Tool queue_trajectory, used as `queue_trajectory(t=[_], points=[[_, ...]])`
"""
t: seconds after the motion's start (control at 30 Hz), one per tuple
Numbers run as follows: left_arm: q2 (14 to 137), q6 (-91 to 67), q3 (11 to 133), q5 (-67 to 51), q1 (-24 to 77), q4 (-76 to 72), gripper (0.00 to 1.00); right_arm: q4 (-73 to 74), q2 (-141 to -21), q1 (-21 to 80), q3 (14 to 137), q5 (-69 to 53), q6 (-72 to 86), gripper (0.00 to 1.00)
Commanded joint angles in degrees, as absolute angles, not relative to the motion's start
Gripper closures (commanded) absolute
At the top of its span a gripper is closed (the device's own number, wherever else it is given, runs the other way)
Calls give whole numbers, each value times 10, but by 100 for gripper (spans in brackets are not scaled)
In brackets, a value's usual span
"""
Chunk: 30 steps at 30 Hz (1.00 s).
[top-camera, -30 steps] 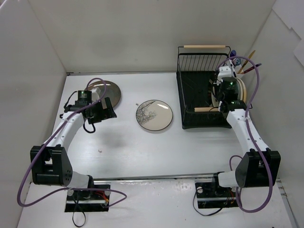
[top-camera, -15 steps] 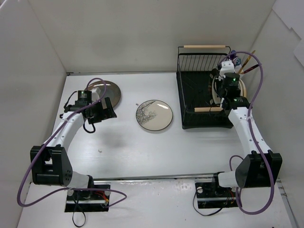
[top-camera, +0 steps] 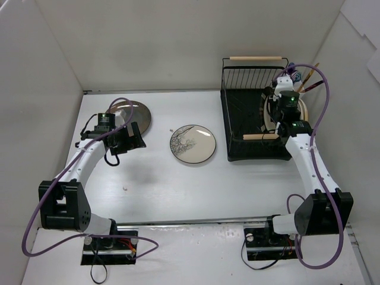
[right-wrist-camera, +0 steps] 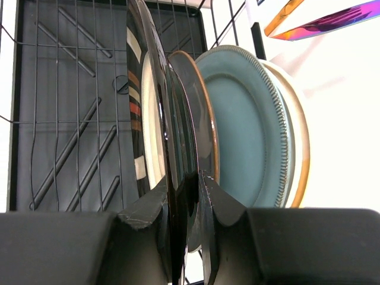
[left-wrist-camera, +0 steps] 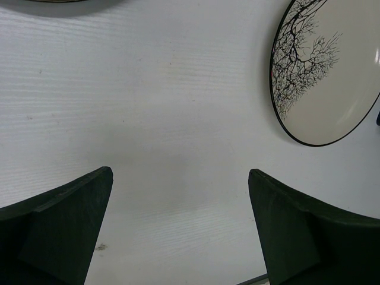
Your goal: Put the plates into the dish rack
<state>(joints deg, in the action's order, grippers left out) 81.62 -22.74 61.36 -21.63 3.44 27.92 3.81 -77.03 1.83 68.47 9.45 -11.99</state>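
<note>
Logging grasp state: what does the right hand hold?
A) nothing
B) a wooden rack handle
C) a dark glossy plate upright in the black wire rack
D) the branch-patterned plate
C: the right hand pinches the rim of the dark glossy round plate inside the black wire dish rack.

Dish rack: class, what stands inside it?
Upright plates: a dark plate held by the right gripper, a brown-rimmed plate, a teal plate. The gripper hides their lower edges.

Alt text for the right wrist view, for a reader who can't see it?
The right gripper grips the rim of a dark glossy plate, upright over the tray of the black dish rack. Beside it stand a brown-rimmed plate, a teal plate and a cream plate.
</note>
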Motion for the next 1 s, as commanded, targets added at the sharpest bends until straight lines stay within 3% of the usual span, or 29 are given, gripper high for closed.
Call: queue_trajectory(t=[0.0,0.97], points=[[811,-223,627,-225,38,259,7,-71,-743,26,713,110,-100,100],[814,-224,628,-229,38,258,9,-69,-778,44,651,145,-108,100]])
